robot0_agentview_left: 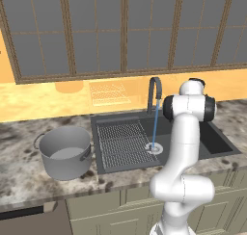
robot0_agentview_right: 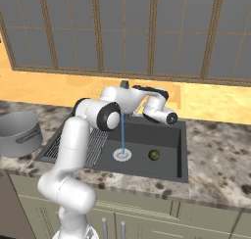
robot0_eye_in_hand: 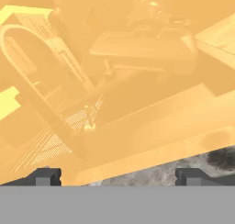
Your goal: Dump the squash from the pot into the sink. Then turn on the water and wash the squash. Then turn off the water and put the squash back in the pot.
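Squash (robot0_agentview_right: 154, 155) in sink (robot0_agentview_right: 179, 157) basin, right of drain; gripper (robot0_eye_in_hand: 118, 176) released, up by faucet, well apart.

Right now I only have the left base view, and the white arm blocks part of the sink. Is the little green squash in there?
Observer: Yes. In the right base view the squash lies on the floor of the sink, to the right of the drain.
Operator: Is the water hitting it?
Observer: No. The stream lands on the drain, and the squash sits apart from it.
Operator: Is the end effector holding anything?
Observer: No. In the hand view the end effector is open, with nothing between its fingertips.
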